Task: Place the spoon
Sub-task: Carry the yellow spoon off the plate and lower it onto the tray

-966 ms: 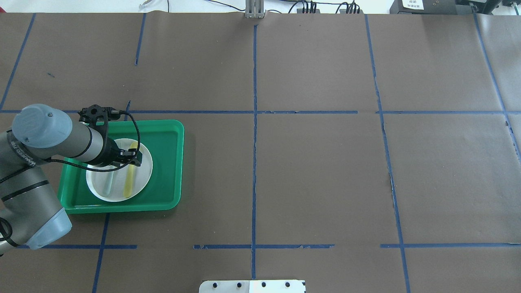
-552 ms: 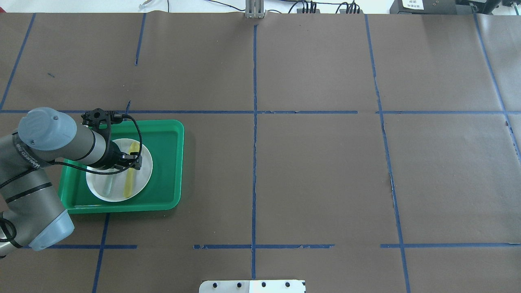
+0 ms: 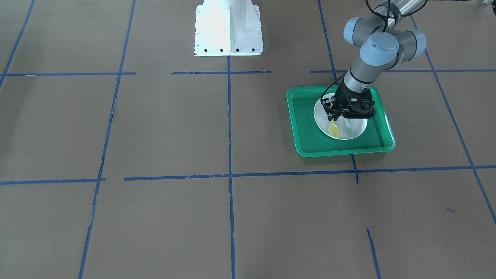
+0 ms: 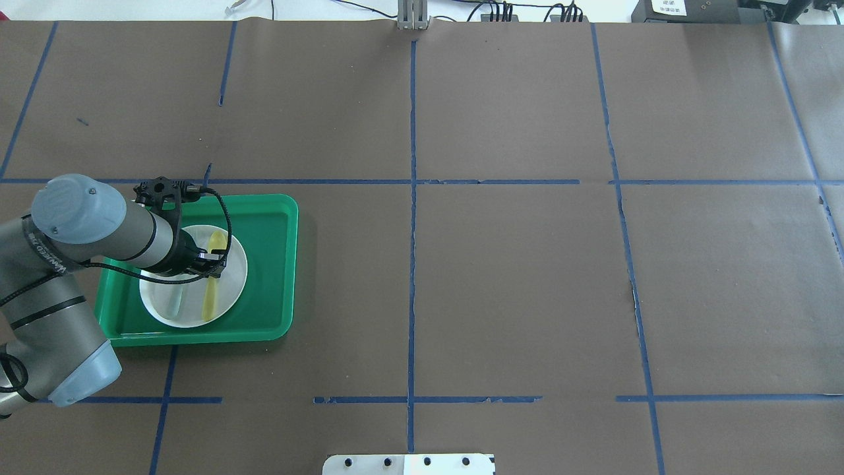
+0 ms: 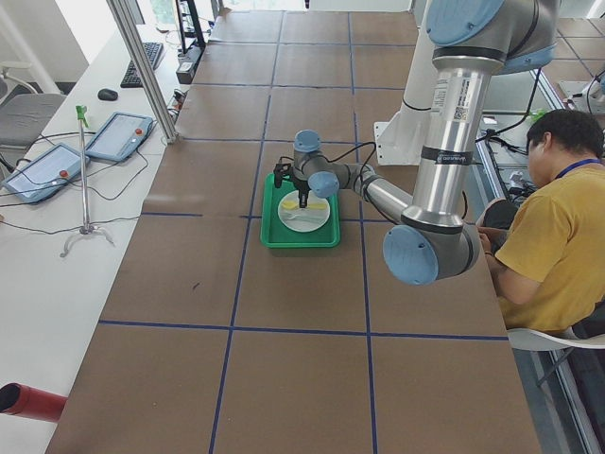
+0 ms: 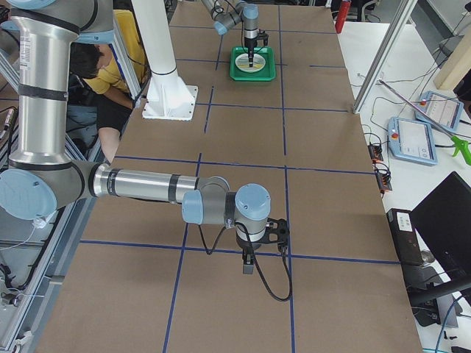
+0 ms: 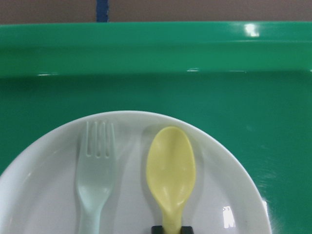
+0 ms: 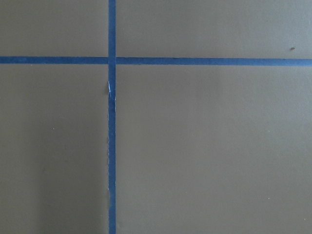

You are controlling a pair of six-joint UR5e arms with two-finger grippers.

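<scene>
The yellow spoon (image 7: 170, 165) lies on the white plate (image 7: 48, 204) inside the green tray (image 7: 146, 87), with its bowl toward the tray's far rim. A pale fork (image 7: 95, 180) lies beside it on the plate. My left gripper (image 7: 170, 230) is low over the plate, its two black fingertips tight against both sides of the spoon's handle. The spoon (image 4: 208, 300), left gripper (image 4: 212, 267) and plate (image 4: 232, 280) also show in the overhead view. My right gripper (image 6: 248, 268) hangs over bare table far from the tray, and I cannot tell whether it is open or shut.
The green tray (image 4: 270, 264) sits at the table's left side near the left arm's base. Brown paper with blue tape lines (image 4: 413, 198) covers the table. The white robot base plate (image 3: 228, 27) stands at the robot's edge. An operator (image 5: 553, 199) sits beside the table.
My left gripper has shifted slightly back toward the arm and come down over the spoon's handle. The spoon, fork and plate have stayed in place.
</scene>
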